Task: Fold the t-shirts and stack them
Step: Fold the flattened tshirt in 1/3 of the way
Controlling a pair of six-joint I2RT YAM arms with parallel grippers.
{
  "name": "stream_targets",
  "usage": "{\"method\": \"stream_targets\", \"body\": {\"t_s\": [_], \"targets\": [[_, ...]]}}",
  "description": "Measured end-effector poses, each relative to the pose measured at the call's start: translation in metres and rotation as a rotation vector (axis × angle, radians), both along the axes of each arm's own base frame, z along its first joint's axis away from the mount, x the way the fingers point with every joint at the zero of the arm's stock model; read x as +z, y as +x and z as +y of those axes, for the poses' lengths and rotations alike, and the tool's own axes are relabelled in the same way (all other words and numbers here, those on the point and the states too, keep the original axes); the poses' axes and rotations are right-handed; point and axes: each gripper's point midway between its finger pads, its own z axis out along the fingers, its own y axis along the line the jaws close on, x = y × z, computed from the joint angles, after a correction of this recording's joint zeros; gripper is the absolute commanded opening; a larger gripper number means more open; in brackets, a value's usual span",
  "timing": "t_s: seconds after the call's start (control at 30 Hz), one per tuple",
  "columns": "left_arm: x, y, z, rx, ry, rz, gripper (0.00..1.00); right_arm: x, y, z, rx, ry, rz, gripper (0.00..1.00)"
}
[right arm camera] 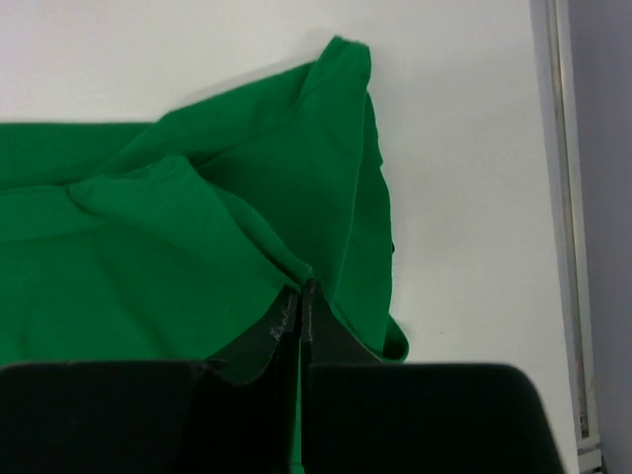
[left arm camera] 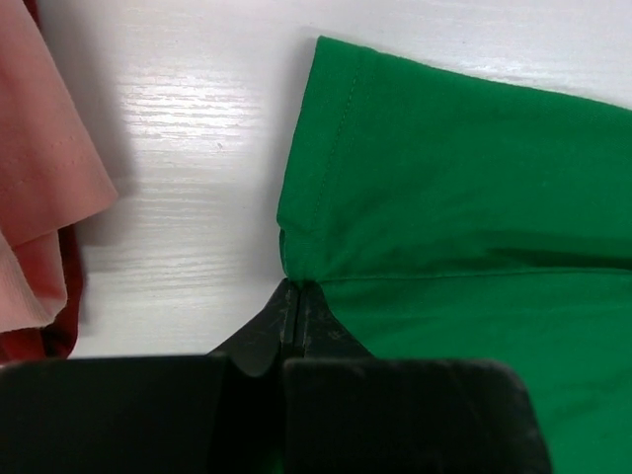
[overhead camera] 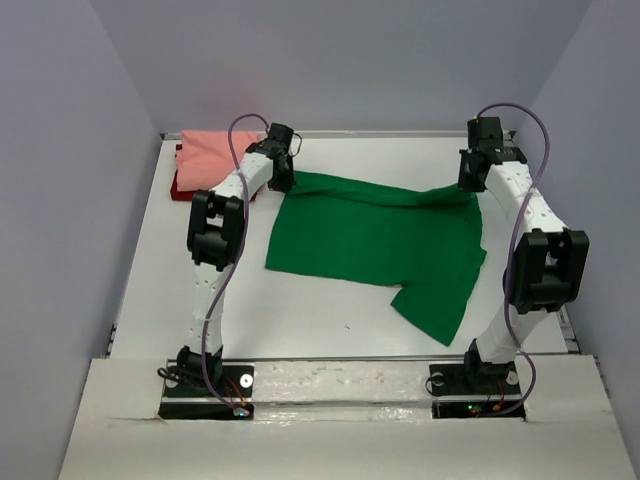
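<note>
We saw the green t-shirt (overhead camera: 375, 245) spread across the middle of the counter (overhead camera: 300, 320); the left jaws were pinched shut on its far left corner, beside the stitched bottom hem; the right jaws were clamped shut on bunched cloth at its far right corner; the fabric was a soft, matte knit, creased between the two grips, one short sleeve trailing near right; the salmon pink t-shirt (overhead camera: 210, 155) lay folded on the dark red t-shirt (overhead camera: 182, 188) at the far left corner; the counter was white and faintly grained, enclosed by pale grey walls (overhead camera: 350, 60).

White table (overhead camera: 300, 325), lilac-grey walls (overhead camera: 350, 60) (evenly lit)
</note>
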Motion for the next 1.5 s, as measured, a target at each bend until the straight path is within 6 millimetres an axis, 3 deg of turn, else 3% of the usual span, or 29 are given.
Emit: {"method": "stream_targets", "body": {"t_s": [0.27,0.63,1.13,1.17,1.2,1.23,1.27,1.33,1.37,1.5], "targets": [[-0.004,-0.013,-0.006,-0.014,0.004,0.02,0.0,-0.026,-0.029,0.006,-0.093,0.025,0.066,0.0],[-0.001,-0.032,-0.003,-0.015,0.021,0.036,0.0,-0.026,-0.071,0.0,-0.222,0.029,0.054,0.0],[-0.003,-0.042,0.015,0.028,0.097,0.048,0.0,-0.043,-0.085,-0.008,-0.286,0.0,0.092,0.0],[-0.003,-0.042,0.016,0.032,0.102,0.048,0.0,-0.045,-0.085,-0.009,-0.289,-0.004,0.099,0.07],[-0.003,-0.042,0.018,0.038,0.111,0.05,0.0,-0.048,-0.085,-0.009,-0.292,-0.008,0.106,0.2],[-0.004,-0.042,0.019,0.039,0.113,0.05,0.0,-0.051,-0.085,-0.009,-0.294,-0.008,0.114,0.2],[-0.004,-0.043,0.02,0.043,0.119,0.052,0.06,-0.052,-0.085,-0.009,-0.297,-0.008,0.117,0.37],[-0.004,-0.044,0.022,0.052,0.129,0.055,0.2,-0.055,-0.086,-0.009,-0.297,-0.009,0.123,0.5],[-0.004,-0.044,0.023,0.055,0.133,0.055,0.35,-0.056,-0.087,-0.01,-0.299,-0.012,0.126,0.6],[-0.004,-0.043,0.025,0.072,0.138,0.049,0.62,-0.06,-0.089,-0.01,-0.304,-0.015,0.136,0.7]]}}
